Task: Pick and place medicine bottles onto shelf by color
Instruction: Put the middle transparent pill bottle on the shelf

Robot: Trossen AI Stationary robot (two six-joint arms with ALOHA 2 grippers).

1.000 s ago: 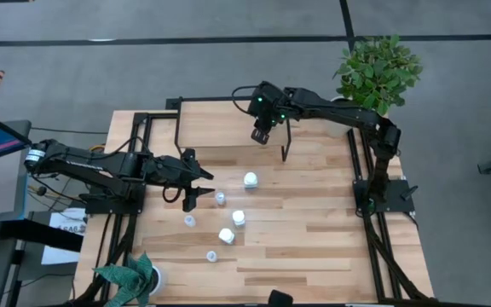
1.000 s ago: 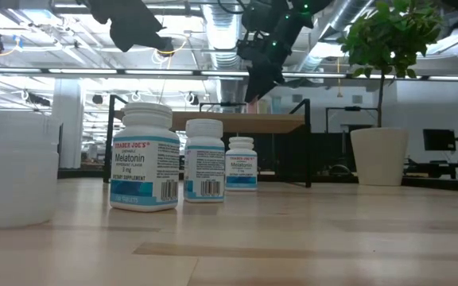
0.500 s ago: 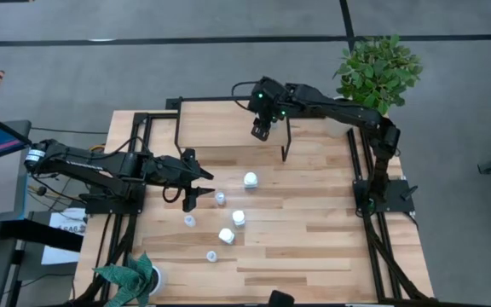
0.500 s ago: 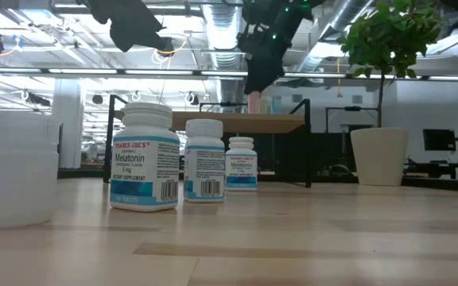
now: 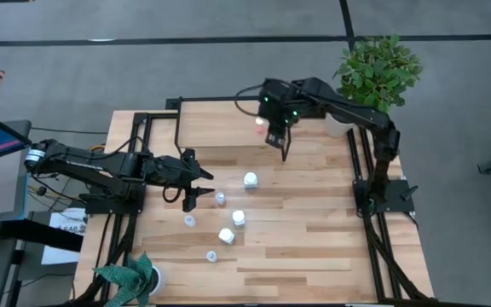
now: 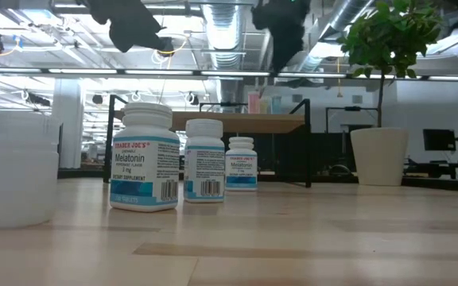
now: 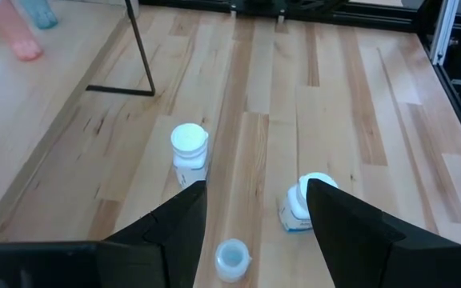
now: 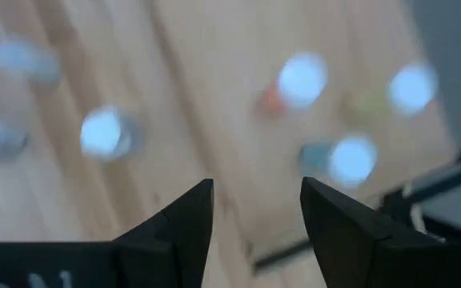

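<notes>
The shelf (image 5: 220, 126) stands at the table's far side. A reddish bottle (image 5: 259, 122) stands upright on its board; it also shows in the low view (image 6: 254, 102) beside a bluish bottle (image 6: 265, 104). My right gripper (image 5: 277, 138) hangs open and empty above the shelf's right end, to the right of the reddish bottle. Several white bottles (image 5: 251, 180) stand on the table's middle. My left gripper (image 5: 196, 186) is open and empty just left of them; two labelled bottles (image 7: 189, 148) (image 7: 306, 200) stand ahead of its fingers.
A potted plant (image 5: 378, 66) stands at the far right corner and another (image 5: 131, 277) at the near left. The low view shows three labelled bottles (image 6: 143, 159) and a plain white one (image 6: 18, 168) close to the near edge. Bare tabletop lies at the near right.
My right gripper has let go of the reddish bottle, which now stands on the shelf board. It has then risen and gone toward the table's right edge, away from the bottle. My left arm has kept still.
</notes>
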